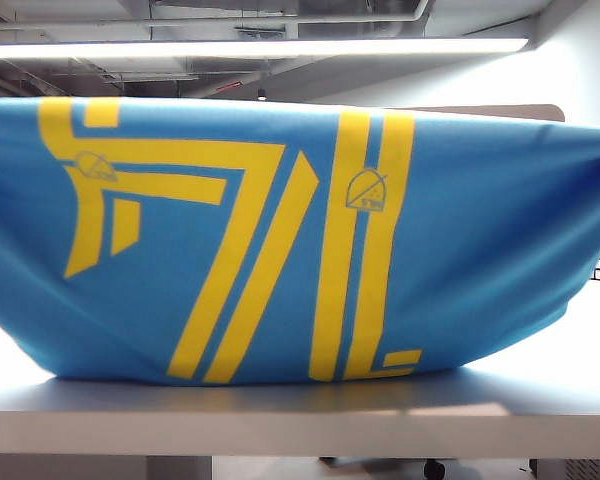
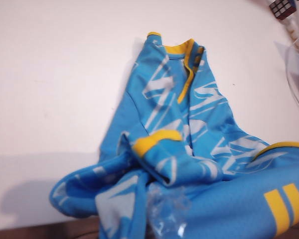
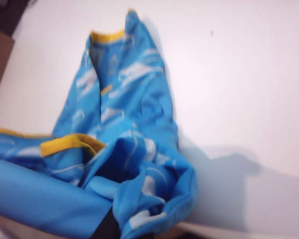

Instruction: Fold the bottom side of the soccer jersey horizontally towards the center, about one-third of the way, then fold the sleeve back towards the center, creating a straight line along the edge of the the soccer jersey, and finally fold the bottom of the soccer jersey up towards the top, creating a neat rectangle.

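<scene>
Exterior view: soccer jersey stretched across the frame above the counter, numerals showing. Left tool and right tool, mostly hidden, are pressed together, apparently pinching jersey edges.

soccer jersey is seen stretched wide above the front edge of the table, the sky-blue face with big yellow numerals turned outward, its lower curve touching the surface. the remainder, white-streaked with yellow collar and cuff trim, is seen lying crumpled on the tabletop behind.
</scene>
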You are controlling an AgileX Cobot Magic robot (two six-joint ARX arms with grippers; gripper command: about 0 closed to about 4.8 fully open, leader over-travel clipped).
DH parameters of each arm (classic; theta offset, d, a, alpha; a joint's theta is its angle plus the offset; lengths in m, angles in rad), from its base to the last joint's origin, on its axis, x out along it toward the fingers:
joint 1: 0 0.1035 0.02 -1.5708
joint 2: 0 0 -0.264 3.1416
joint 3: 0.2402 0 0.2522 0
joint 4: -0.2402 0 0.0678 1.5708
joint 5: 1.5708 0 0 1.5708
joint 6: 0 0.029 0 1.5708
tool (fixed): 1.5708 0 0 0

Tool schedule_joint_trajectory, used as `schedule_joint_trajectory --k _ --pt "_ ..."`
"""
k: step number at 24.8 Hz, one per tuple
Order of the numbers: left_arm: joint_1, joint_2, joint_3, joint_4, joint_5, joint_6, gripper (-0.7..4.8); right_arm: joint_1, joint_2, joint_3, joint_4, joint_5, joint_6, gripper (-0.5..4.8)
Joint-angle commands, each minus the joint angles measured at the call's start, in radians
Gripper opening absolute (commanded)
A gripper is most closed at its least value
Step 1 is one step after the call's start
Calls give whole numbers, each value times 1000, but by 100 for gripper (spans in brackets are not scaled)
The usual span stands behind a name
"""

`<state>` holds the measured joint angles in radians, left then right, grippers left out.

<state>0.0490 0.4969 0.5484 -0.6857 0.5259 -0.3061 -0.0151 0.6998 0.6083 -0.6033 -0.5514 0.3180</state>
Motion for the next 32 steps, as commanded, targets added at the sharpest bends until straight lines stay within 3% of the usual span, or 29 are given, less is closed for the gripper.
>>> schedule_joint_trajectory --k 1,7,13,14,15,16,17,18,19,20,23,28,29,30,31,32 --pt "3 123 3 198 -29 2 -6 -6 92 10 224 30 72 -2" --pt "3 502 65 600 -20 -55 -6 -6 445 140 465 30 102 -2" --pt "2 973 312 764 3 -53 -6 -5 864 421 588 -5 100 -2" --pt "3 1101 408 776 13 -53 -4 -5 996 536 599 -33 97 6" --pt "3 1169 463 779 19 -52 30 -6 1048 582 609 -58 97 42" --pt "3 1218 506 779 30 -46 113 -7 1096 629 612 -81 97 108" --pt "5 1266 554 776 56 -43 250 -8 1146 683 608 -106 98 203" --pt "6 1299 587 772 75 -47 351 -16 1179 724 598 -122 106 267" --pt "10 1321 612 769 89 -51 408 -19 1207 764 586 -155 122 291" --pt "18 1332 632 760 108 -53 410 -21 1217 784 583 -172 122 290" --pt "21 1323 640 764 102 -46 398 -34 1207 804 601 -191 119 273" --pt "38 1192 637 740 100 -14 290 -45 1059 800 469 -185 -10 237" --pt "40 1126 634 702 99 7 252 -45 1001 800 387 -181 -84 187" --pt "40 1085 629 678 97 31 180 -45 975 800 350 -179 -122 143" --pt "40 1013 614 645 102 81 14 -43 917 800 272 -149 -188 42" --pt "40 967 602 630 100 107 -4 -41 883 800 230 -132 -221 30"
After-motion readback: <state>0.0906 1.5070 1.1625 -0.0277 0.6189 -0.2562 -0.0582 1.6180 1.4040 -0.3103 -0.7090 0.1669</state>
